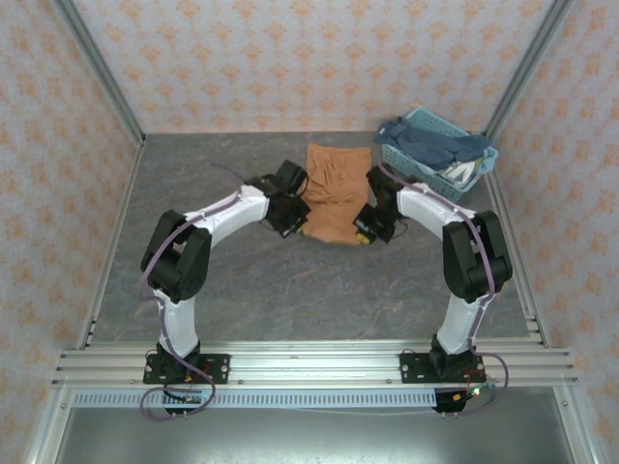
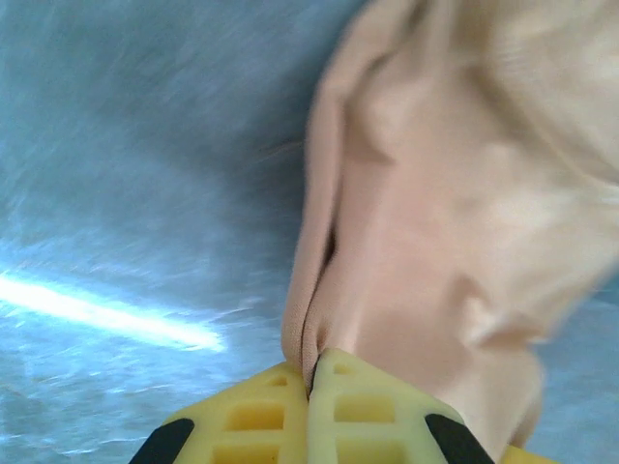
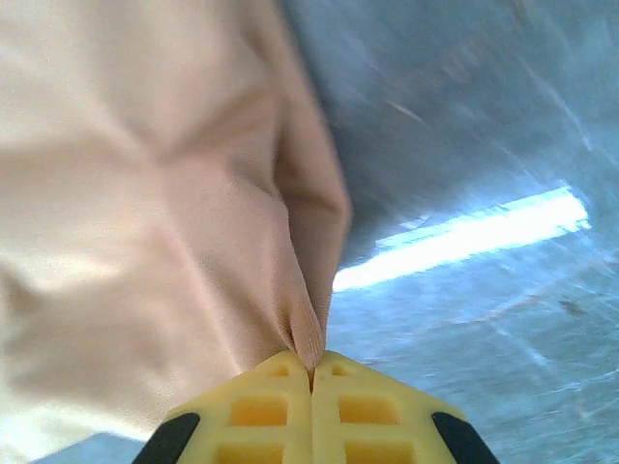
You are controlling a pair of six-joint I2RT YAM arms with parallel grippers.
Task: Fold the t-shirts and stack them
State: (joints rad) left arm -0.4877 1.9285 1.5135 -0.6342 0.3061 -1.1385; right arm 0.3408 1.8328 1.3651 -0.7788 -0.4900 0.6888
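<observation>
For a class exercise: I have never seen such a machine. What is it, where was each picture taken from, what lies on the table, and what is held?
These are two robot arms bolted at the near edge of a grey table. The wide picture comes from a fixed camera above and behind them; each close-up comes from a camera on one wrist. An orange-brown t-shirt lies on the table between the arms. The left gripper, the yellow part low in its close-up, is shut on the shirt's left side; the right gripper is shut on its right side. At the far right stands a light-blue basket holding dark blue cloth and a white item.
</observation>
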